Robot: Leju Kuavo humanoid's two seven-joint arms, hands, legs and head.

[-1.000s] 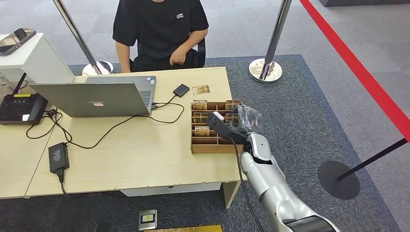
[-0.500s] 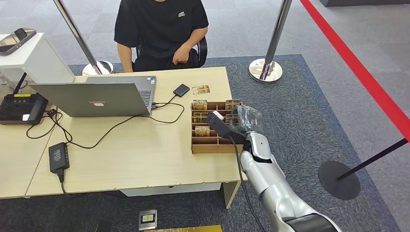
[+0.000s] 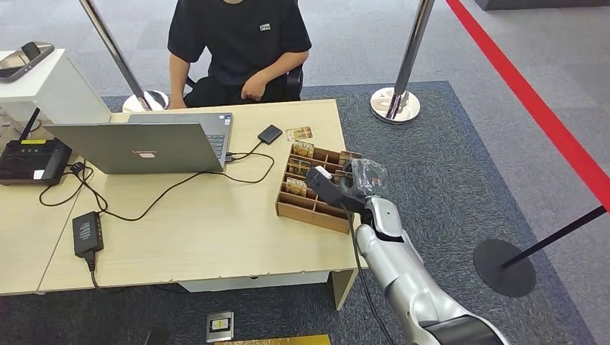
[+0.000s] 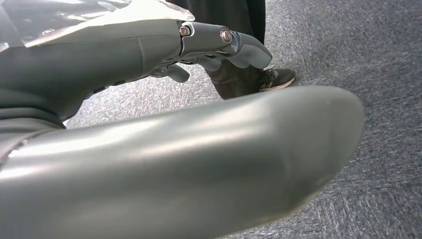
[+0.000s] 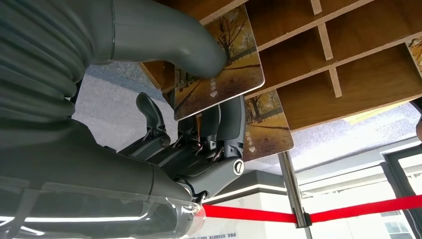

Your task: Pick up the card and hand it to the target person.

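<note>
Card (image 5: 219,64) pinched by right hand (image 5: 199,134) at wooden tray (image 5: 348,59); left hand (image 4: 199,45) seemingly curled, empty.

Grey carpet floor (image 3: 503,43), with a darker blue-grey carpet area (image 3: 446,165) under the light wood tabletop (image 3: 208,230). A red barrier belt runs diagonally above the floor on the right. Two chrome stanchion posts (image 3: 410,50) stand behind the tabletop, one with a round base (image 3: 395,105) on the dark carpet. A black stanchion base (image 3: 503,267) sits at right. White cabinet (image 3: 50,86) at far left. Even indoor light.
</note>
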